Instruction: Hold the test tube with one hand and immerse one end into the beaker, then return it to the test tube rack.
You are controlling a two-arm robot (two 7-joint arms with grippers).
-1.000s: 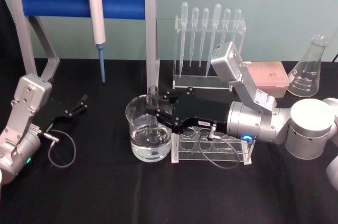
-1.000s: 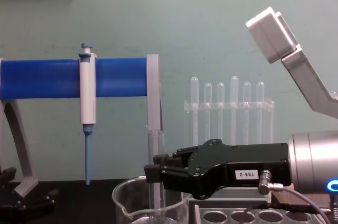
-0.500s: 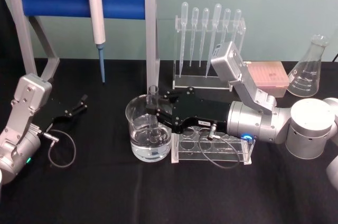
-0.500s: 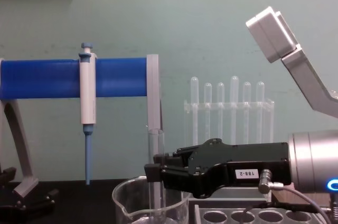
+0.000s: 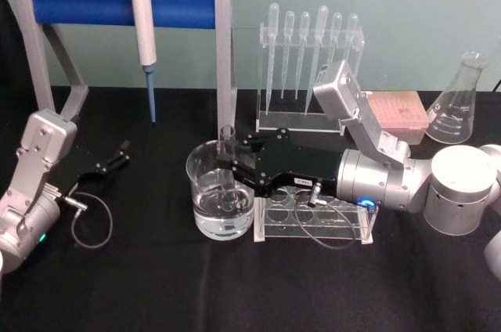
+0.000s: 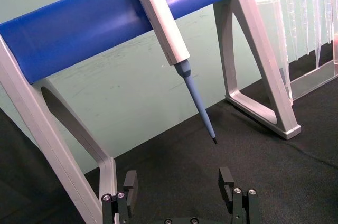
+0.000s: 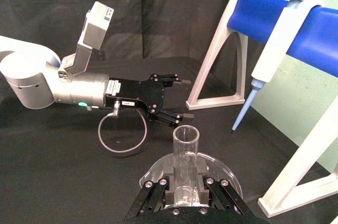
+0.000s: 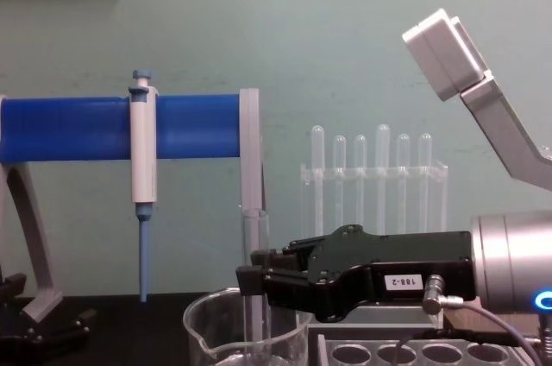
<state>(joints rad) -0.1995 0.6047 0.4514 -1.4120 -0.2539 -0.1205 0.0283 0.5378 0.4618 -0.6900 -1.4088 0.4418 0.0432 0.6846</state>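
We see black right pincer (image 5: 228, 163) pinching clear glass test tube (image 5: 227, 142) in wide glass beaker (image 5: 197, 191). Left pincer (image 5: 120, 153), 9 o'clock, spread.

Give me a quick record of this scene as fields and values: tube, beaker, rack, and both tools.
tube: upright, mouth up, lower part down inside the beaker
tube tip: cannot tell whether it is under the liquid
beaker: on the table, touching the rack's left end, clear liquid in the bottom
rack: under the right arm; the holes that show are empty
right tool: shut on the tube, over the beaker
left tool: open, idle at the table's left, holding nothing
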